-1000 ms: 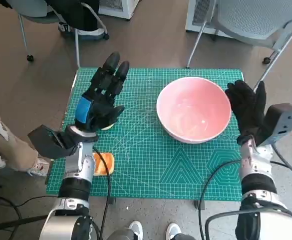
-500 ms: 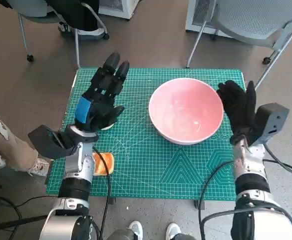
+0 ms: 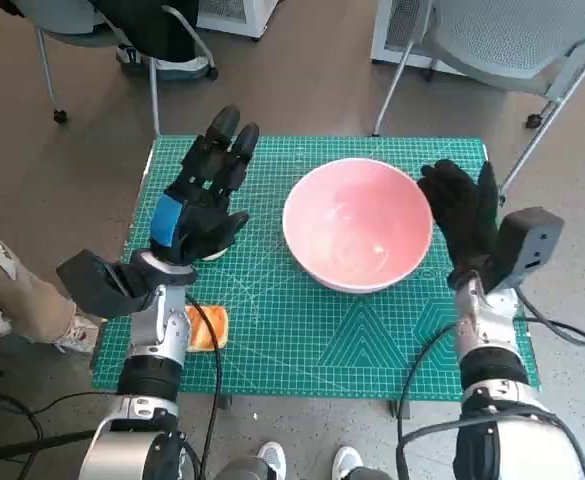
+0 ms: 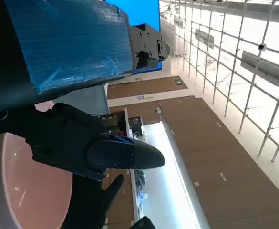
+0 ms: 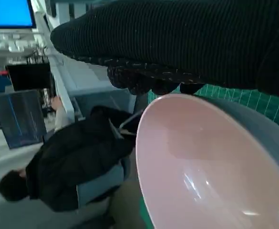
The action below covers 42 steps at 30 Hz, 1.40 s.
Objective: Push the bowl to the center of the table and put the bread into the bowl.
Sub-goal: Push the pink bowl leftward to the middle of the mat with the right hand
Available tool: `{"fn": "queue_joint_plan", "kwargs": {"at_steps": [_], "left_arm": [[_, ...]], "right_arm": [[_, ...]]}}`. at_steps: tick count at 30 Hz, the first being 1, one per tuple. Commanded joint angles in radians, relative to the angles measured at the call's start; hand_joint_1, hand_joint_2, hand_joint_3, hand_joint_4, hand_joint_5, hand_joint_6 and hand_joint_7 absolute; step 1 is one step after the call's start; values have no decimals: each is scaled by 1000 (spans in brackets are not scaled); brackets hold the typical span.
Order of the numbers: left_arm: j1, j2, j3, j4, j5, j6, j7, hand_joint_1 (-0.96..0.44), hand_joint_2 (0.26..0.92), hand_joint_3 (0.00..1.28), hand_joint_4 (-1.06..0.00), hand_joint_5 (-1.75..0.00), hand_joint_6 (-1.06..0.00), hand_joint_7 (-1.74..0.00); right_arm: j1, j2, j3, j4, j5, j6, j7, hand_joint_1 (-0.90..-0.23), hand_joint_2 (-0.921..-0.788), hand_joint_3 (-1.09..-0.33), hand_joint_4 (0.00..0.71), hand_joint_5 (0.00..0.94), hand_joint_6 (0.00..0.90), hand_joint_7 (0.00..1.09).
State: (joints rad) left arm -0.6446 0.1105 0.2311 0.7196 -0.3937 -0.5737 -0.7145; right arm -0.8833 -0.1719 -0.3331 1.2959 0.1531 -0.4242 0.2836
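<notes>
Pink bowl point(image 3: 357, 222) seen near middle of green-matted bench point(image 3: 302, 330), pressed at its right rim by flat right hand point(image 3: 464, 212), fingers together, for pushing. Left hand point(image 3: 200, 196) held raised, fingers extended, nothing held. Bread point(image 3: 208, 327) left at near-left bench edge, partly hidden by left forearm.

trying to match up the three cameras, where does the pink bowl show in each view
Head view: the pink bowl sits mid-table on the green mat, with the right hand at its right side.
Left wrist view: only a pink slice of it shows at the picture's lower left edge, behind the left hand.
Right wrist view: it fills the lower right, just under the glove.
Shared landmark: the bowl's pale pink inside.
</notes>
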Motion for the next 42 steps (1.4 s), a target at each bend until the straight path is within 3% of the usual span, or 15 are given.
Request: {"fn": "queue_joint_plan", "kwargs": {"at_steps": [1,29,42], "left_arm": [[10,2,1,-5,-2,2,0,-571,921,216,-3,0,-190,-4],[15,8,4,-9,-5,5,-3,-564,921,216,-4,0,-190,-3],[27,10,7,-36,-9,18,2,-571,921,215,-12,-3,-194,-4]], "right_arm": [[3,18,4,3,-1,-2,16,-619,-921,-796,226,4,283,95],[-22,47,33,3,-6,-26,23,-599,-921,-836,217,0,257,80],[-45,-3,6,-23,20,-35,59,-600,-921,-837,215,1,255,78]]}}
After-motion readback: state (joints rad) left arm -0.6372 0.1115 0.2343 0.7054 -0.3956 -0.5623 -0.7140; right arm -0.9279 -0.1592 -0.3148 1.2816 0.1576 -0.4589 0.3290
